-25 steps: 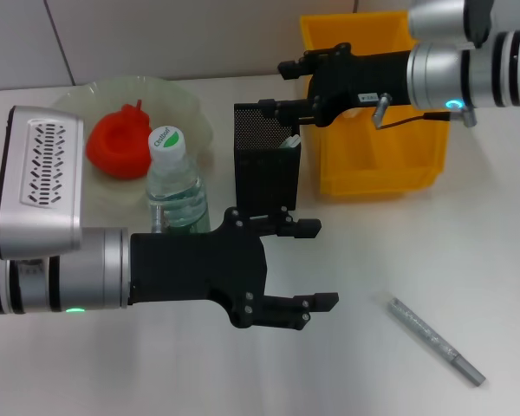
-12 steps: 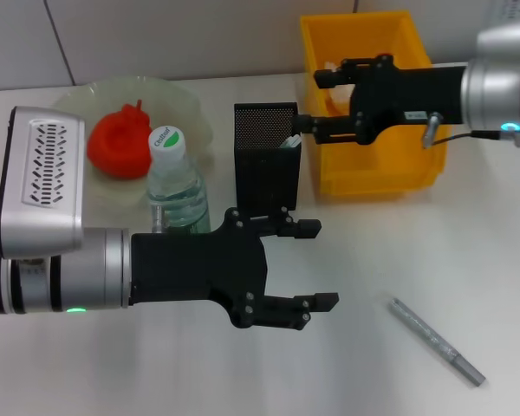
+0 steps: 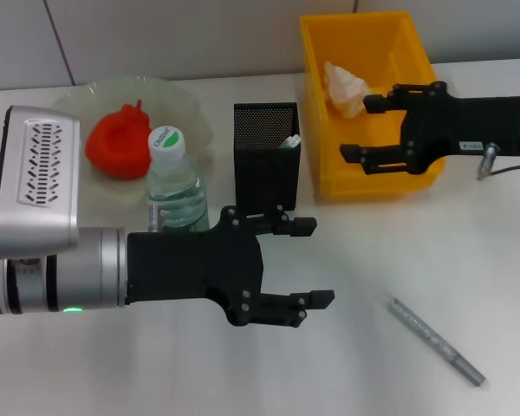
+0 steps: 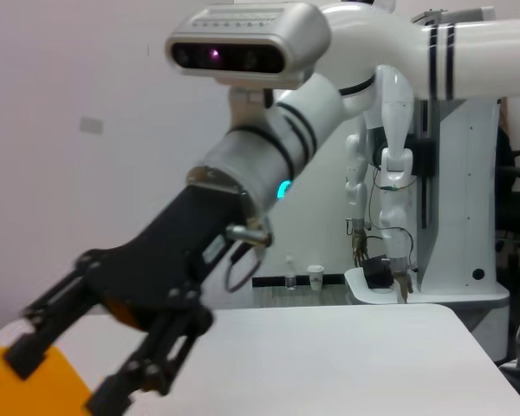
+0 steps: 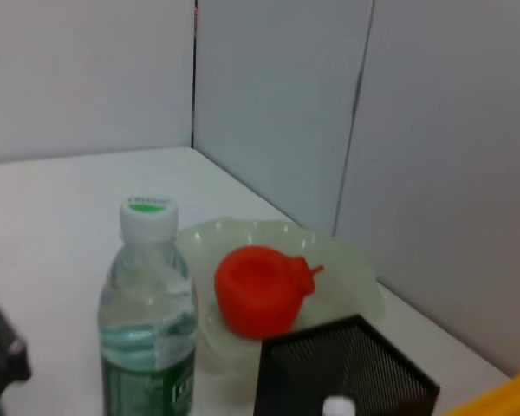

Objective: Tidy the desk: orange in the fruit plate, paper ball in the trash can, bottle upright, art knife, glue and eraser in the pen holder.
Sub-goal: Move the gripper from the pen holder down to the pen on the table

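Right pincer (image 3: 362, 126) spread over yellow trash can (image 3: 416, 178), upper right — paper ball (image 3: 346, 87) inside.
Left pincer (image 3: 315, 262) spread too, low centre of the worktop (image 3: 503, 286).

This looks like a robotics lab. Beyond the plain white counter (image 4: 355, 355), the left wrist view shows a second white humanoid robot (image 4: 399, 147) on a pedestal base, with dangling cables (image 4: 377, 247) and small hanging hands. Pale grey panel walls (image 5: 277, 104) with thin vertical seams close in behind the counter. On the floor beyond the counter, near that second robot, stand a small clear bottle (image 4: 289, 279) and a white paper cup (image 4: 315, 276).
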